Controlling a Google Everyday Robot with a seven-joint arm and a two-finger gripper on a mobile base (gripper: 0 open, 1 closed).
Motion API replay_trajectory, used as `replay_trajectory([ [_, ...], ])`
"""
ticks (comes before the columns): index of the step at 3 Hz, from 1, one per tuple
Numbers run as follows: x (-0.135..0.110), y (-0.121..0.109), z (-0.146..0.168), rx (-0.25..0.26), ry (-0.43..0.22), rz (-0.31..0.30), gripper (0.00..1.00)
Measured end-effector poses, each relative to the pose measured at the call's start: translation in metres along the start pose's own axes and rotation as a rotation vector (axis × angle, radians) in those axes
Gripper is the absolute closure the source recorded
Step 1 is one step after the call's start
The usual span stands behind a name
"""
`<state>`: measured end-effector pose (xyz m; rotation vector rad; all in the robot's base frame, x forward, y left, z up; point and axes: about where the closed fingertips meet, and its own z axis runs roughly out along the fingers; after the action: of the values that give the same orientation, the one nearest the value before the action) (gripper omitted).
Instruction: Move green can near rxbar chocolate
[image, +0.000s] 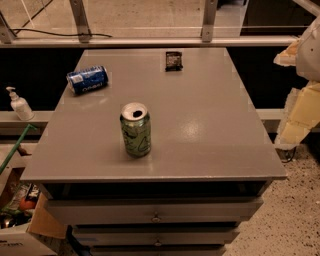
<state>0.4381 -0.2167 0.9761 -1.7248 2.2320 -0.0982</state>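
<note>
Green can (135, 129) stands upright at lower centre-left of the frame, on the counter (215, 125) near its front edge, its long axis vertical and its opened top facing up. The chocolate bar (173, 60) lies flat at upper centre, well apart from it. A blue can (87, 80) lies on its side at upper left. The tool (298, 116) appears as a pale blocky shape at the right edge, off the counter, touching nothing. The green can lies well to its left. The tool is released.

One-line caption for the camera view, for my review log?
Upright green can near front of table, rxbar chocolate at far edge, blue can lying far left; gripper off to the right.
</note>
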Motion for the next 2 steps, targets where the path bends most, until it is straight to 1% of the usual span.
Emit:
replay_trajectory([
  [1,0.0,0.0,0.0,0.0,0.0,0.0,0.0],
  [2,-0.0037,0.0013,0.0039,-0.017,-0.064,0.039,0.0],
])
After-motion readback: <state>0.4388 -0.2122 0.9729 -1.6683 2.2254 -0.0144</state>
